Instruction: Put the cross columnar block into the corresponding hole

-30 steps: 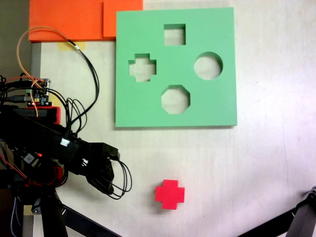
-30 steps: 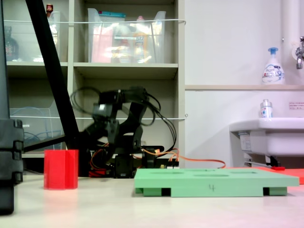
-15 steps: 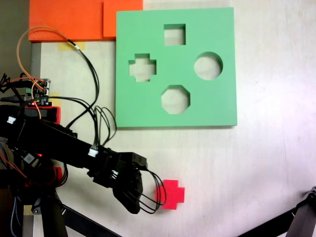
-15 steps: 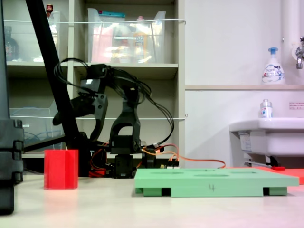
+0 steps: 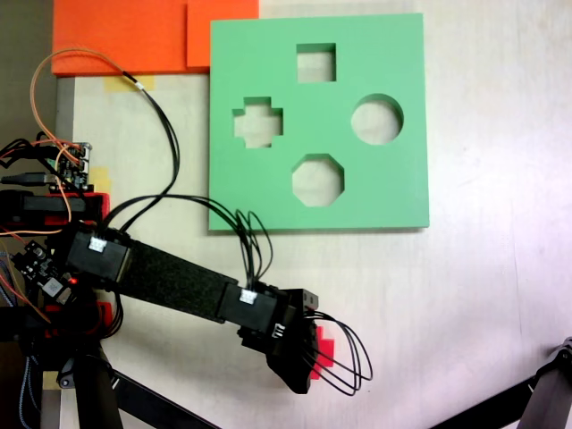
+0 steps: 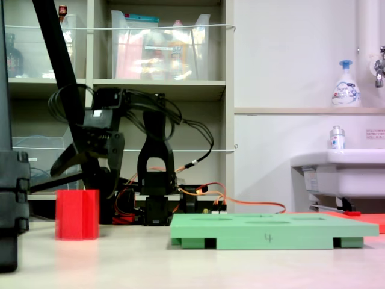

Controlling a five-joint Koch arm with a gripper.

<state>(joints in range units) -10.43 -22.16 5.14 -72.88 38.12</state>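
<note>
The red cross block [image 5: 327, 345] lies on the table below the green board, mostly covered by the arm's head in a fixed view. In another fixed view the red cross block [image 6: 77, 215] stands upright at the left. My gripper [image 5: 302, 368] hangs just above the block, and the gripper [image 6: 85, 178] is open with its jaws spread, one splayed left. Nothing is between them. The green foam board [image 5: 393, 188] lies flat at the top, and its plus-shaped hole [image 5: 258, 122] on the left side holds nothing. Side on, the board [image 6: 271, 230] lies right of the block.
The board also has a square cutout [image 5: 315, 63], a round cutout [image 5: 376, 120] and an octagonal cutout [image 5: 317, 180]. Orange foam sheets [image 5: 134, 36] lie at top left. The arm's base and wiring [image 5: 63, 170] fill the left edge. A black strut [image 5: 536, 398] crosses the bottom right corner.
The arm has swung out from the left and stretched toward the red block, now covering most of it from above. In the side view the gripper came left, over the block.
</note>
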